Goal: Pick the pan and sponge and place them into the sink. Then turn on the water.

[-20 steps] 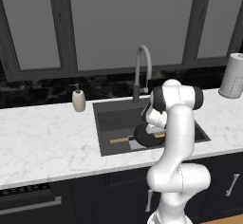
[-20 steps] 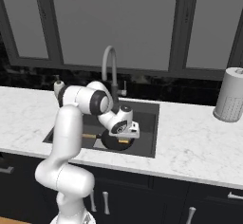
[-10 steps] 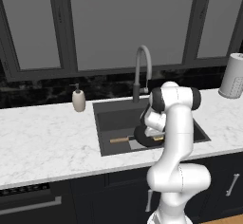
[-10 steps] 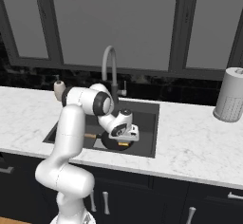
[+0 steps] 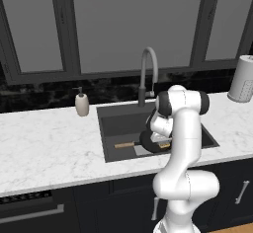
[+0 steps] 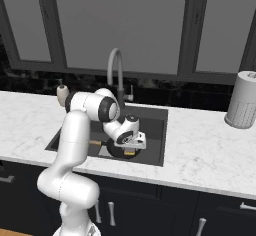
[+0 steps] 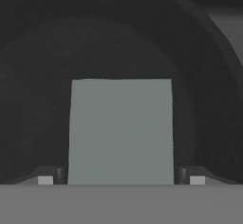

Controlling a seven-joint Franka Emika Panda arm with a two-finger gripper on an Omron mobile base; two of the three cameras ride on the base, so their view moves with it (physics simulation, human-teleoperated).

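The black pan (image 5: 147,142) lies in the dark sink (image 5: 118,123), its wooden handle (image 5: 124,145) pointing left. My gripper (image 5: 160,137) hangs low over the pan's right part. In the hand view the sponge (image 7: 121,130) shows its grey-green face on the pan's floor (image 7: 118,42). My gripper (image 7: 121,179) stands open around it, with a small gap between each fingertip (image 7: 45,179) and the sponge's sides. The right base view shows the gripper (image 6: 131,147), the sponge's yellow edge (image 6: 131,153) under it and the pan (image 6: 116,152). No water falls from the faucet (image 5: 148,61).
A soap dispenser (image 5: 82,103) stands on the white marble left of the sink. A paper towel roll (image 5: 243,79) stands at the far right. The gooseneck faucet (image 6: 114,62) rises behind the basin (image 6: 152,130), close to my arm.
The fingers have spread wider and now stand off the sponge's sides; the sponge rests in the pan. The arm has barely moved.
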